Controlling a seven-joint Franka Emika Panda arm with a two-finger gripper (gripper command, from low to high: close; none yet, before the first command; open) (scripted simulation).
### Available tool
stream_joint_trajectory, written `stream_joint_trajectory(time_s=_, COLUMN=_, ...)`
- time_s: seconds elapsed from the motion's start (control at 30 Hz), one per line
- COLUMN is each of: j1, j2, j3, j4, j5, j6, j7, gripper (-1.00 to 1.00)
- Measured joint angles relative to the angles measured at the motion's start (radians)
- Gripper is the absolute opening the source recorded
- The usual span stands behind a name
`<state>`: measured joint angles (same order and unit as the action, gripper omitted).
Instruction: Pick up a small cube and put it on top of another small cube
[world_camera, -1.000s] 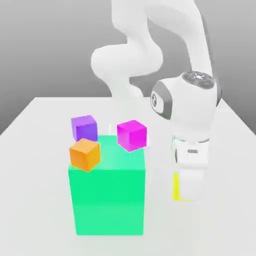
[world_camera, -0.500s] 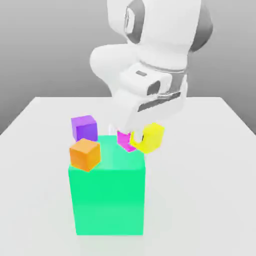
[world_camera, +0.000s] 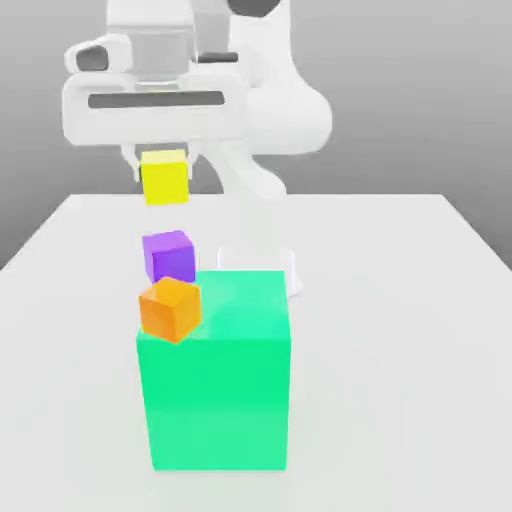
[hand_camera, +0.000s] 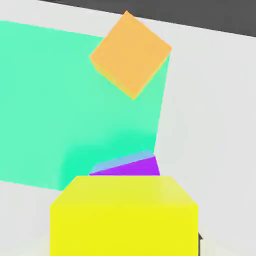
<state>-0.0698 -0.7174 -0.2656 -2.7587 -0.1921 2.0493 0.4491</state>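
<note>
My gripper (world_camera: 165, 168) hangs in the air, shut on the small cube (world_camera: 165, 180), which is plain bright yellow. A finger presses each side of it. Right below it, on the big green block, stands a purple cube (world_camera: 169, 256), with a clear gap between the two. An orange cube (world_camera: 170, 308) sits tilted against the upper corner of the big green block (world_camera: 215, 380), on the exterior view's left. In the hand view the yellow cube (hand_camera: 124, 215) is nearest, with the purple cube (hand_camera: 127, 167) just beyond it, then the green block (hand_camera: 60, 100) and the orange cube (hand_camera: 131, 52).
The white table (world_camera: 400, 320) stretches out on the exterior view's right of the green block. The arm's white base (world_camera: 255, 190) rises behind the block at the table's far side.
The gripper has risen from the table on the exterior view's right, carried the yellow cube over the green block and now holds it above the purple cube.
</note>
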Motion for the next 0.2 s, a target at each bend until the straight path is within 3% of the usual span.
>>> stream_joint_trajectory(time_s=0.03, j1=-0.004, j2=0.013, j3=-0.005, j4=-0.027, j5=-0.004, j6=0.040, j7=-0.001, gripper=1.00)
stream_joint_trajectory(time_s=0.2, j1=-0.004, j2=0.013, j3=-0.005, j4=-0.027, j5=-0.004, j6=0.040, j7=-0.001, gripper=1.00)
